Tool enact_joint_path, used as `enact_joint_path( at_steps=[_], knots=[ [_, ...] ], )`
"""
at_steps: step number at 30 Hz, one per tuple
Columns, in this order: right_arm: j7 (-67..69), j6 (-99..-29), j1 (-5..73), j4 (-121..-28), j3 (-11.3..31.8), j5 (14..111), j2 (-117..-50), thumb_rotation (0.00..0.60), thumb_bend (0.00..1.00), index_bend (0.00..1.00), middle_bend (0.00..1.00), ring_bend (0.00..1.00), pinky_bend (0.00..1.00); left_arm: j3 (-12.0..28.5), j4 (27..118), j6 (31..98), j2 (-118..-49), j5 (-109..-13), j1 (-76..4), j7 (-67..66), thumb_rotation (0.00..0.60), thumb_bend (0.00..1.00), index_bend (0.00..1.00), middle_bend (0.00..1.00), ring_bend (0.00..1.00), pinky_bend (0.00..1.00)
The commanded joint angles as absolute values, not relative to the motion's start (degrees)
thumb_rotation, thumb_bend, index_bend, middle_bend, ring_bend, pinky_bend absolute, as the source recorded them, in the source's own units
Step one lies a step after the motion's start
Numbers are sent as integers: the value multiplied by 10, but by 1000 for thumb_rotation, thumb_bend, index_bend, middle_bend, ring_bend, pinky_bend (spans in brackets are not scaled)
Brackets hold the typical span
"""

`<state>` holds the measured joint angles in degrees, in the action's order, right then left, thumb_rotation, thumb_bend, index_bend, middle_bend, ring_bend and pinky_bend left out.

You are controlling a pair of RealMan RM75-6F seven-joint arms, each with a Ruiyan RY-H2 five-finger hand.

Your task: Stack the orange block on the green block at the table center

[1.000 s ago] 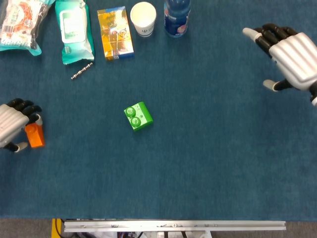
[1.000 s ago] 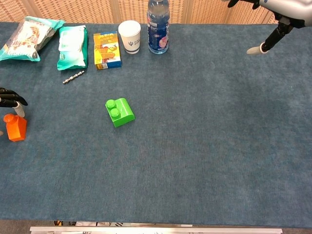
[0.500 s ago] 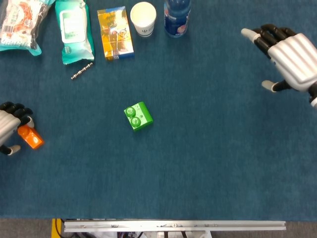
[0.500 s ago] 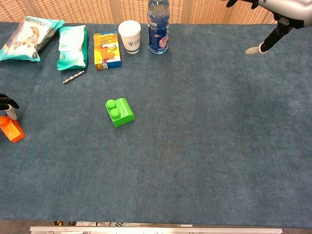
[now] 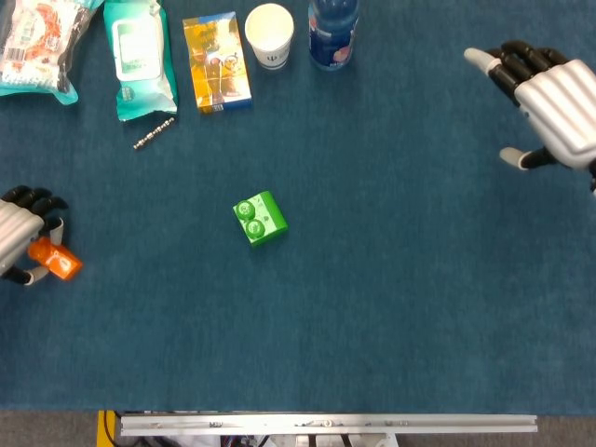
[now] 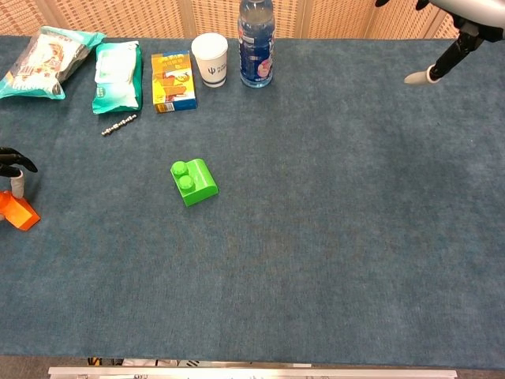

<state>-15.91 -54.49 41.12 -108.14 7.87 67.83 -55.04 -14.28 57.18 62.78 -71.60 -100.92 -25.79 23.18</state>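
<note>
The green block (image 5: 259, 219) lies near the table center, studs up, also in the chest view (image 6: 193, 181). At the far left edge my left hand (image 5: 19, 237) grips the small orange block (image 5: 58, 260) between fingers and thumb; the block is tilted and sits low over the cloth (image 6: 16, 212). Only a few fingers of that hand (image 6: 13, 160) show in the chest view. My right hand (image 5: 548, 101) hovers at the far right with fingers spread and nothing in it; the chest view shows just part of it (image 6: 450, 49).
Along the back edge stand a snack pack (image 5: 37, 42), a wipes pack (image 5: 138, 56), a yellow box (image 5: 217, 61), a paper cup (image 5: 269, 34) and a blue bottle (image 5: 332, 33). A small bead chain (image 5: 154, 132) lies in front of the wipes.
The orange block has tipped from upright to tilted inside my left hand and shifted left with it. My right hand drifted slightly right and up.
</note>
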Motion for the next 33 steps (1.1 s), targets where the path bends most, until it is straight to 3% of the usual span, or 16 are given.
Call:
enact_joint_path(
  at_steps=[1, 18, 33],
  knots=[
    [-159, -545, 410, -1081, 79, 678, -550, 600, 111, 0, 182, 115, 233, -144, 559, 629, -724, -1009, -256, 237, 600, 232, 456, 207, 127, 133],
    [-160, -545, 405, -1085, 86, 679, -546, 600, 111, 0, 182, 115, 233, -144, 523, 621, -746, -994, -249, 261, 600, 231, 447, 207, 127, 133],
    [-154, -549, 399, -1086, 90, 684, -541, 600, 111, 0, 186, 115, 233, -129, 518, 627, -760, -970, -236, 278, 600, 232, 529, 232, 140, 135]
  ],
)
